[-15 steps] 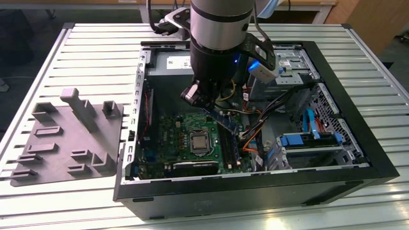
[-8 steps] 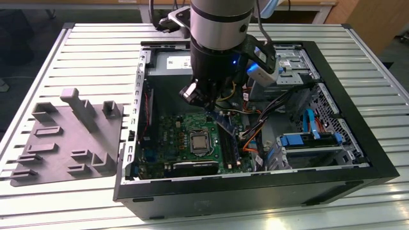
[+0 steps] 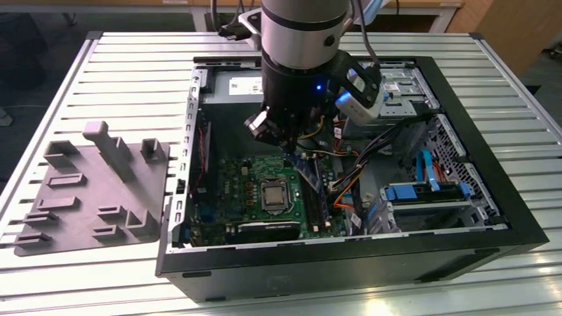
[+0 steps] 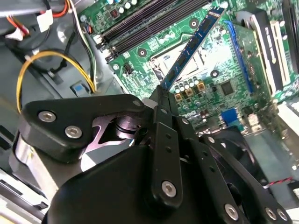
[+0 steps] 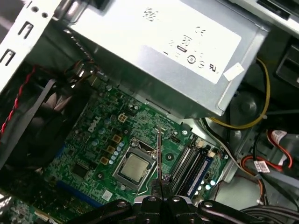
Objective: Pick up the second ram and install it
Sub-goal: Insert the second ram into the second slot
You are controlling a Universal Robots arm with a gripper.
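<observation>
Inside an open case (image 3: 351, 257), above the motherboard (image 3: 255, 172): a thin, narrow, flat ram (image 4: 192, 45), blue-green board carrying a row of small black chips. Pinched at one short end by the gripper (image 4: 161, 95), fingers pressed onto its two flat faces. Held over the motherboard near the processor socket (image 5: 133, 167), just beside the long black slots (image 4: 149, 21). Long axis running straight out from the fingertips, free end pointing toward the motherboard. Slanted rather than upright in the exterior view. Edge-on in the first wrist view, the ram (image 5: 159, 156) reduced to a thin line. Contact with the motherboard impossible to tell.
</observation>
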